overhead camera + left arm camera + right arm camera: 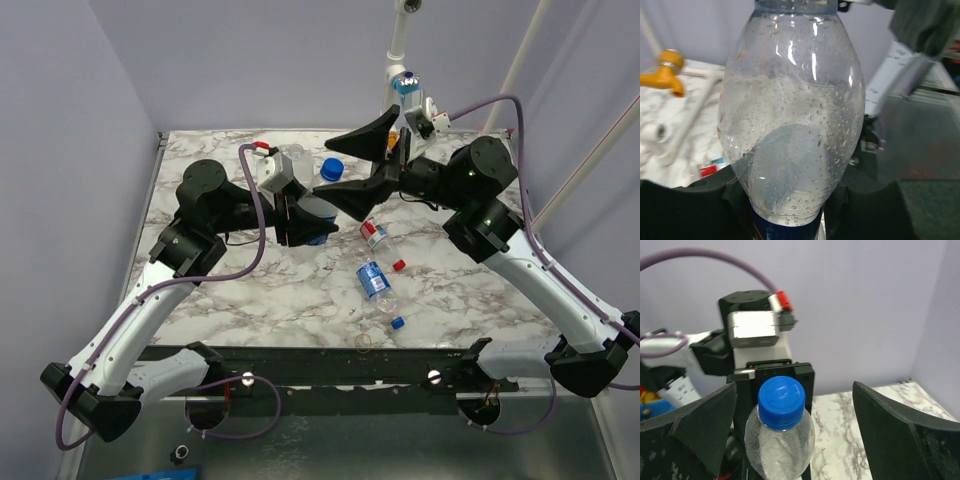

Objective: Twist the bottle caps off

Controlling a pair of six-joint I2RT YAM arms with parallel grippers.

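Note:
My left gripper (298, 215) is shut on a clear bottle (318, 212) with a blue label and holds it above the table. The bottle fills the left wrist view (790, 120), with the black fingers (685, 210) at either side of its label. Its blue cap (331, 168) is on. In the right wrist view the cap (781, 401) stands between my right gripper's fingers (900, 435), nearer the left one and touching neither. My right gripper (350, 165) is open around the cap. A red-label bottle (375, 235) and a blue-label bottle (375, 280) lie on the table.
A red cap (398, 265) and a blue cap (397, 322) are on the lying bottles. A yellowish rubber-band ring (363, 342) lies by the front edge. A clear label-less bottle (294, 153) stands at the back. The marble table (220, 290) is walled in behind and at the left.

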